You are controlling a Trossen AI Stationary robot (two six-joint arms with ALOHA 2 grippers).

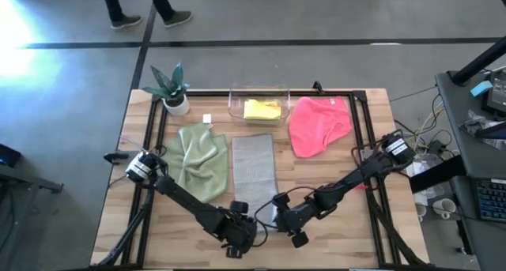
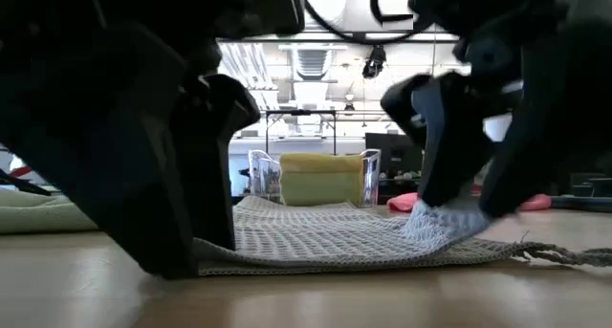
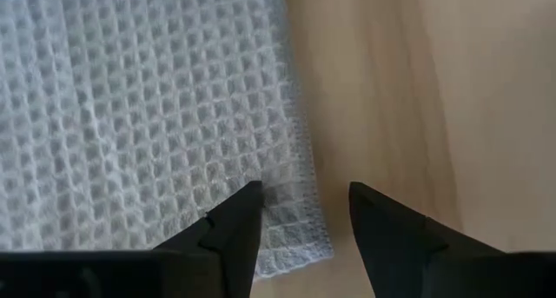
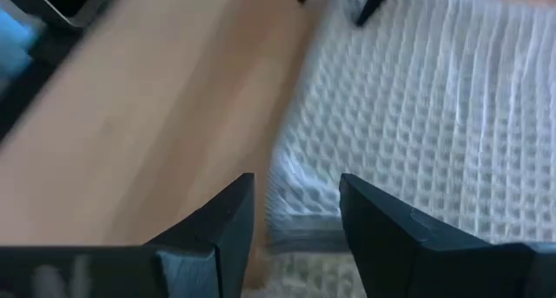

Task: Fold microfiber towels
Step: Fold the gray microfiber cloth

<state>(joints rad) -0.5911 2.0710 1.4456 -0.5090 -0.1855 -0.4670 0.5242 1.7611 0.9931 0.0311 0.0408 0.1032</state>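
The grey towel [image 1: 253, 170] is laid flat in the middle of the table [image 1: 348, 216], folded into a long strip that runs from near the clear bin [image 1: 258, 105] toward the front edge. Its two near corners are covered by the grippers. In the left wrist view, the left gripper [image 3: 304, 213] is seen with its fingers apart, straddling the towel's edge and corner, with nothing clamped. In the right wrist view, the right gripper [image 4: 295, 213] is likewise seen with fingers apart above the opposite corner, where the layers are slightly rumpled and lifted.

A yellow towel [image 1: 262, 110] is held in the bin, a sage green towel [image 1: 199, 160] is spread just beside the grey one on the left, and a pink towel [image 1: 318, 125] lies crumpled well apart on the right. A small potted plant [image 1: 171, 89] is placed at the far left corner.

The next pinch is judged to be the risk. If only the top layer is caught at either corner, the fold would be pulled open. If the two corners are lifted unevenly, the strip would be skewed. The green towel's edge lies close enough to be dragged along.
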